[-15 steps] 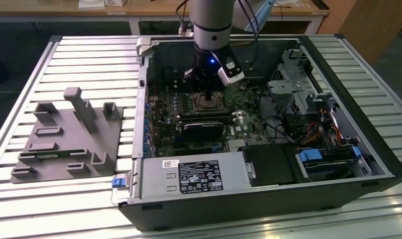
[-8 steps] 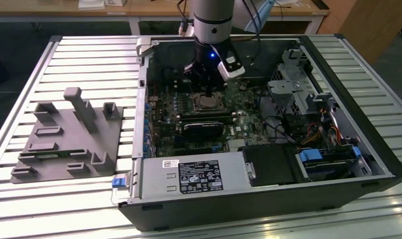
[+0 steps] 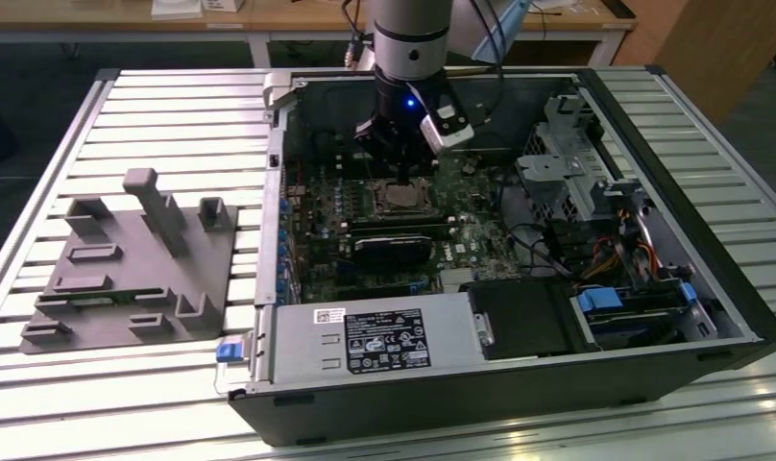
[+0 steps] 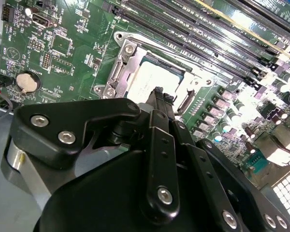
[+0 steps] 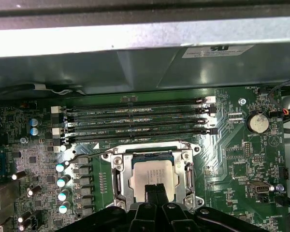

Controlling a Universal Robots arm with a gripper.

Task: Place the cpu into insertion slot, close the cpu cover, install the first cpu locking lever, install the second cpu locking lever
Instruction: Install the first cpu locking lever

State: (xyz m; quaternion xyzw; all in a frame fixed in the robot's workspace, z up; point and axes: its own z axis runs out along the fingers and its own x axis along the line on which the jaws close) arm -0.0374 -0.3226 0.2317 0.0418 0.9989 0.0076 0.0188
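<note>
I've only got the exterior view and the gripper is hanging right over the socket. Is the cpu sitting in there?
Observer: Yes. In the first wrist view the cpu lies flat in it, silver top up.
Operator: And the cover, up or down?
Observer: The cpu cover looks down, framing the cpu through its window.
Operator: What about the fingers?
Observer: In the first wrist view the gripper has its fingers together, tips over the cpu's edge. I cannot tell whether they touch it.
</note>
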